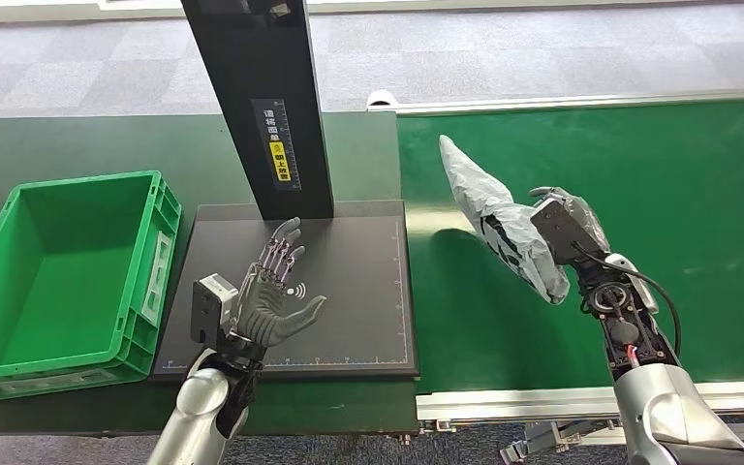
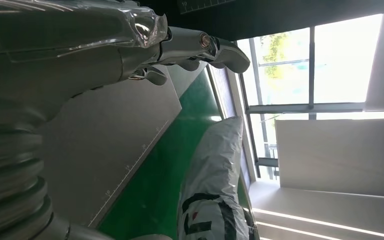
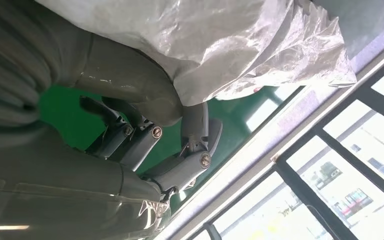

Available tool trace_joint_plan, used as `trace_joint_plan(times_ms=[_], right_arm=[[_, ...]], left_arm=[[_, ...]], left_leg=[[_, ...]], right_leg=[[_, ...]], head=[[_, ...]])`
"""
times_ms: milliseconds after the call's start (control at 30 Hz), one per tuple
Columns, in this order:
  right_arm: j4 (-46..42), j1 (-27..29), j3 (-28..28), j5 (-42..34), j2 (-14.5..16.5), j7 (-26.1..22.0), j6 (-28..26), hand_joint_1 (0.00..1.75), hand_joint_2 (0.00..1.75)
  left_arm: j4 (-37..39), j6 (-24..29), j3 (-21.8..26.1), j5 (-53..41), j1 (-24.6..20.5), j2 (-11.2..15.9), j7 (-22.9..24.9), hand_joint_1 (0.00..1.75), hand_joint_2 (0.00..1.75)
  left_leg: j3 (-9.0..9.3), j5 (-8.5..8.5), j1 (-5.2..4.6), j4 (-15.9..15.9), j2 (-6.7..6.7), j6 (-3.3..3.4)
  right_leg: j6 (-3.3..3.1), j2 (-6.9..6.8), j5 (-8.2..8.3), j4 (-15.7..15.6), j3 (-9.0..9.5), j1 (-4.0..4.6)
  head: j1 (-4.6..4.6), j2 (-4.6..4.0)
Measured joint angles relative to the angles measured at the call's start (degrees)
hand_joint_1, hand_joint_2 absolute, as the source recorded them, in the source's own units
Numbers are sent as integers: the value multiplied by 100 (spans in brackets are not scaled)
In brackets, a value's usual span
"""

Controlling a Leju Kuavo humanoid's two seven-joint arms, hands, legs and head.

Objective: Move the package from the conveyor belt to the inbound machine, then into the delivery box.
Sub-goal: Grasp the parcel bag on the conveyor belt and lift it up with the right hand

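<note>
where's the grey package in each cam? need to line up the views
Head view: grey package right of centre, lifted over the green belt, held by the right hand.
Left wrist view: package low in the middle, beyond the left hand.
Right wrist view: package across the top, against the right hand.
Shared landmark: the green belt.

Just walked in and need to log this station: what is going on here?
The robot's right hand holds a grey plastic-wrapped package lifted above the green conveyor belt. Its left hand hovers open over the black inbound machine platform. The green delivery box beside it holds nothing yet.
</note>
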Motion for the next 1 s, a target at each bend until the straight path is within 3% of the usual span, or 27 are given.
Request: trace_joint_plan(times_ms=[333, 400, 533, 867, 1000], right_arm=[[-807, 425, -296, -583, 69, -384, -619, 175, 175], [-1178, 627, -411, -741, 96, -476, -905, 175, 175], [-2050, 1156, -475, -563, 134, -525, -1589, 175, 175], [-2812, 1558, -467, -464, 184, -498, -1711, 175, 175], [-2933, 1636, -331, 336, 200, -558, -2249, 175, 175]], left_arm=[[1, 20, 36, 31, -1, -36, -105, 0, 175], [-13, 414, 101, 53, 1, -92, -295, 0, 175], [-209, 1818, 274, 13, 0, -227, -679, 0, 175], [-425, 2080, 337, 21, 5, -318, -725, 0, 175], [-524, 2583, 344, 143, 36, -339, -1142, 0, 175]], left_leg=[[-2, 0, 0, 0, 0, 0], [-4, 0, 0, 0, -2, 0], [-8, -2, 0, 0, -2, 0], [-9, 0, 0, 0, 0, 0], [-10, 0, 0, -1, 1, 0]], right_leg=[[0, 0, 0, 0, -3, 1], [0, -1, 0, 0, -4, 1], [1, 0, -1, 0, -8, 1], [0, 0, 0, 0, -10, 0], [0, 1, 0, 1, -11, 1]], head=[[0, 0], [1, 0], [-1, 0], [1, 0], [1, -1]])
